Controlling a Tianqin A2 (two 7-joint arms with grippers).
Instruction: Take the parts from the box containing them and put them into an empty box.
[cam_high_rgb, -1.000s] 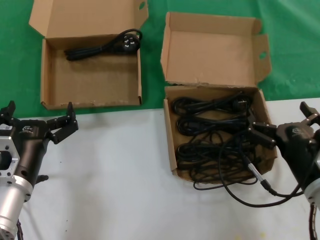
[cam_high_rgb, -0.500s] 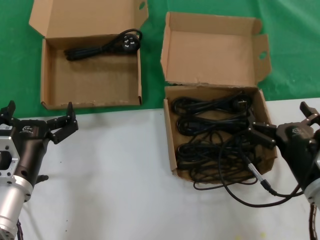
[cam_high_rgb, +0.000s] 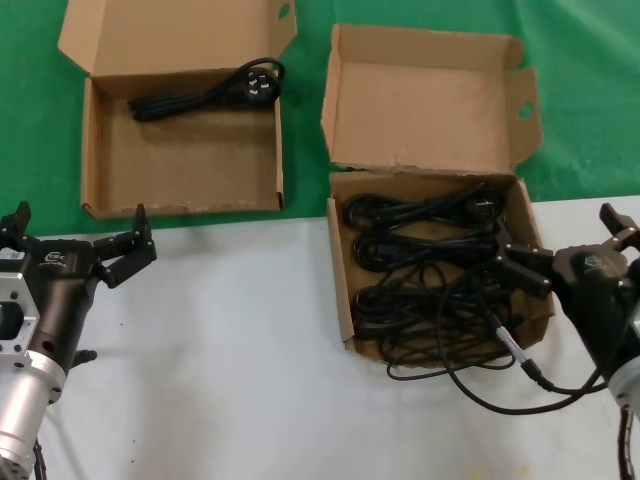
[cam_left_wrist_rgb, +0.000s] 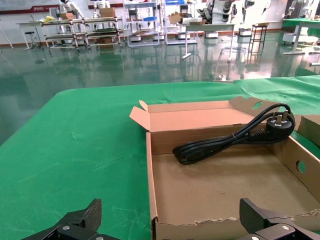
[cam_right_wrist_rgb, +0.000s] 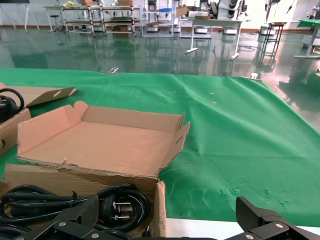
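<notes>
Grabbing one black bundled power cord (cam_high_rgb: 425, 255) by its middle from the squarish brown cardboard box (cam_high_rgb: 341, 290) looks smartest, since the right end effector (cam_high_rgb: 570, 250) hovers wide open beside it.

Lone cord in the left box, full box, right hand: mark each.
lone cord (cam_left_wrist_rgb: 278, 121), left wrist view, on its plug
full box (cam_high_rgb: 341, 290), head view, on its left wall
right hand (cam_high_rgb: 575, 245), head view, between its fingertips

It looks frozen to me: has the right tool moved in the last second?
No. The right tool is open, at the same spot by the full box's right wall.
</notes>
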